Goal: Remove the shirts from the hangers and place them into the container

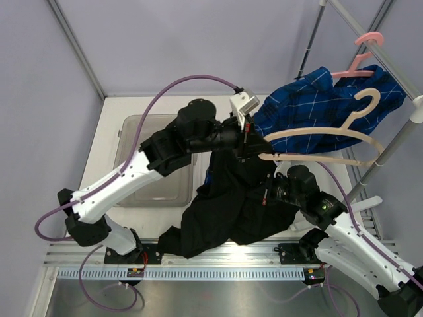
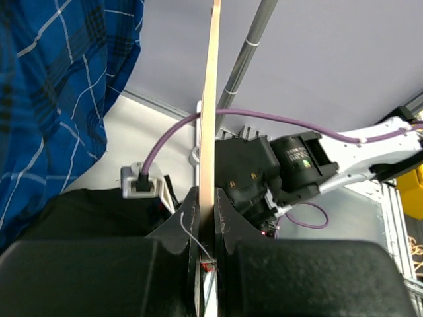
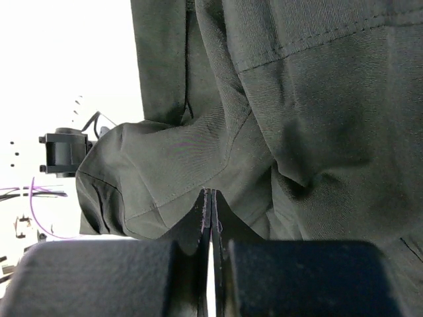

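The black shirt [image 1: 221, 211] lies on the table, off the beige hanger [image 1: 317, 135], down to the table's front edge. My left gripper [image 1: 248, 142] is shut on the hanger's left arm, and the beige bar [image 2: 210, 99] runs up between the jaws [image 2: 206, 195]. My right gripper [image 1: 267, 191] is below the hanger. Its jaws [image 3: 210, 193] are shut on nothing, over the black shirt [image 3: 297, 99]. The blue checked shirt [image 1: 327, 99] hangs on the pink hanger [image 1: 365, 56] at the back right. The container [image 1: 149, 181] sits at the left, partly under my left arm.
The grey rack pole [image 1: 390, 63] slants across the back right corner, with an upright [image 2: 248, 59] close behind the beige hanger. The beige hanger's hook [image 1: 367, 99] is near the pole. The right arm's wrist [image 2: 291, 165] lies just below my left gripper.
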